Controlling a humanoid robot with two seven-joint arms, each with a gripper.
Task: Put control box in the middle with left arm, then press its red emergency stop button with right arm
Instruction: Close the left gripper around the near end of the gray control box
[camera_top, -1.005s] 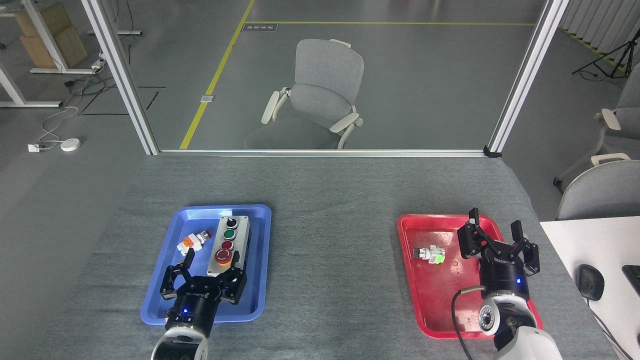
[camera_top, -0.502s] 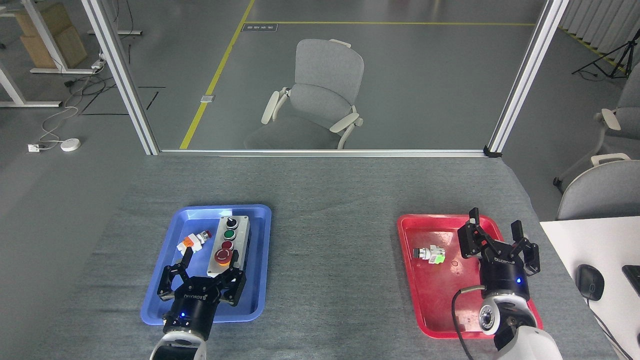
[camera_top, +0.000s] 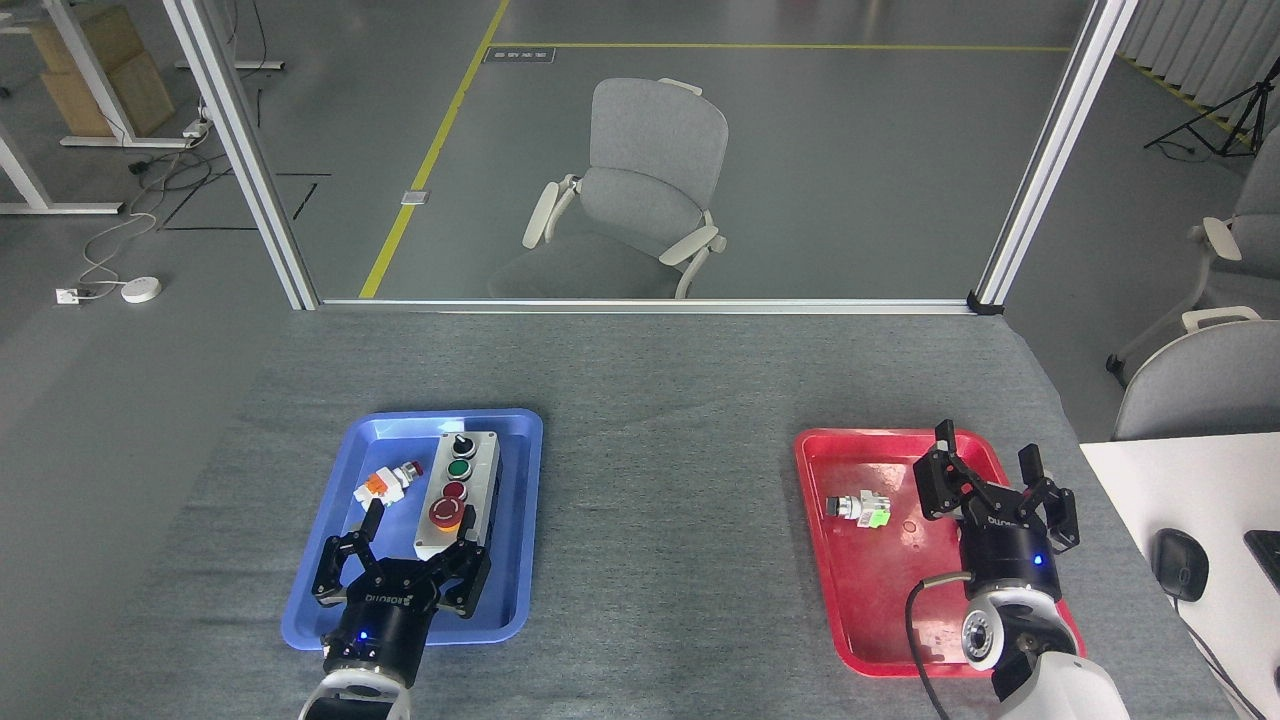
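Control box (camera_top: 456, 493) lies lengthwise, emergency button (camera_top: 445, 513) nearest.

White lettering runs across the black body of the left end effector (camera_top: 412, 535) and likewise across the right end effector (camera_top: 990, 478), but it appears upside down and too small to spell out with certainty. A dark sign (camera_top: 518, 55) lies on the floor beside the yellow line, its print illegible. A small label on the push-button part (camera_top: 860, 508) in the red tray (camera_top: 815, 470) cannot be read either.
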